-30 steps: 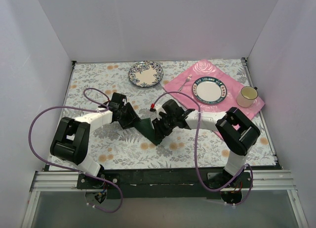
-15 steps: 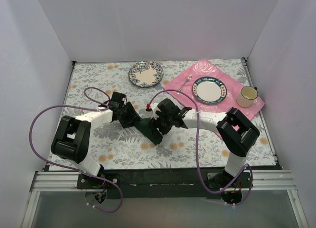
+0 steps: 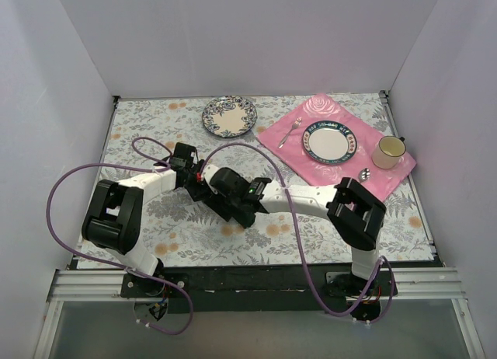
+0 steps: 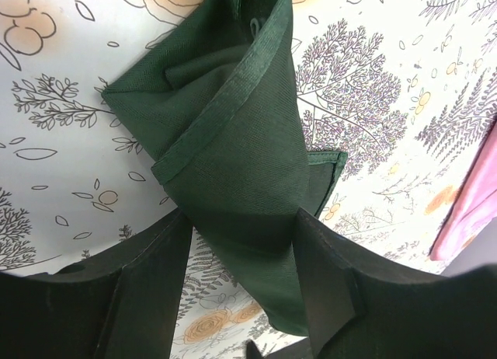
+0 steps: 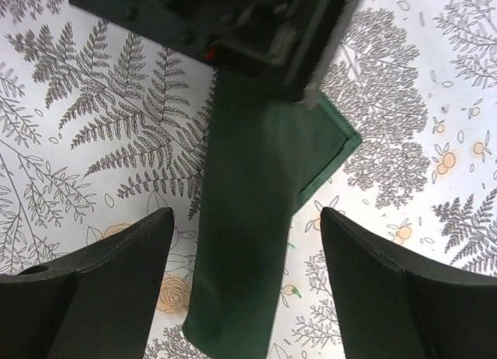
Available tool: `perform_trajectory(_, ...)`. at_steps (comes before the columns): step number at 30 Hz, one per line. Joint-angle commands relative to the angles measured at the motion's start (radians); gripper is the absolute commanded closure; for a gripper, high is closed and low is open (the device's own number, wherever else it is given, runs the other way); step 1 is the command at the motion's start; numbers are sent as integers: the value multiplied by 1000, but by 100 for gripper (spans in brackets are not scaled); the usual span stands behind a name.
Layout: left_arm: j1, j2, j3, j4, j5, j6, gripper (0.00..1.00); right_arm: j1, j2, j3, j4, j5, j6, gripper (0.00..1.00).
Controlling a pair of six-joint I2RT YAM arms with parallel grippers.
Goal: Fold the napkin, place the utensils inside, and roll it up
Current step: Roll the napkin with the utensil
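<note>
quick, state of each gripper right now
left gripper: closed on the napkin
right gripper: open, holding nothing, above the napkin

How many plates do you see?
2. A flowery plate sits far back, left of the pink placemat; a teal-rimmed plate lies on that placemat. Others may be hidden.

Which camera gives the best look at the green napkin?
The left wrist view: the napkin fills the middle of the frame, folds and hem clear. The right wrist view shows a folded strip and one corner; the top view mostly hides it under the arms.
</note>
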Motion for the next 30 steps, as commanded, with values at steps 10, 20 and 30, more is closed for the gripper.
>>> perform_trajectory(10,15,50,-48,-89,-21,21,47,93,105,-16,163,276,-73,21)
perform_trajectory(20,23,36,-48,-99,-19,28,47,88,165,-47,206,260,-66,40)
perform_trajectory(30,76,-3,-57,-85,24,47,40,56,150,-87,215,161,-27,67)
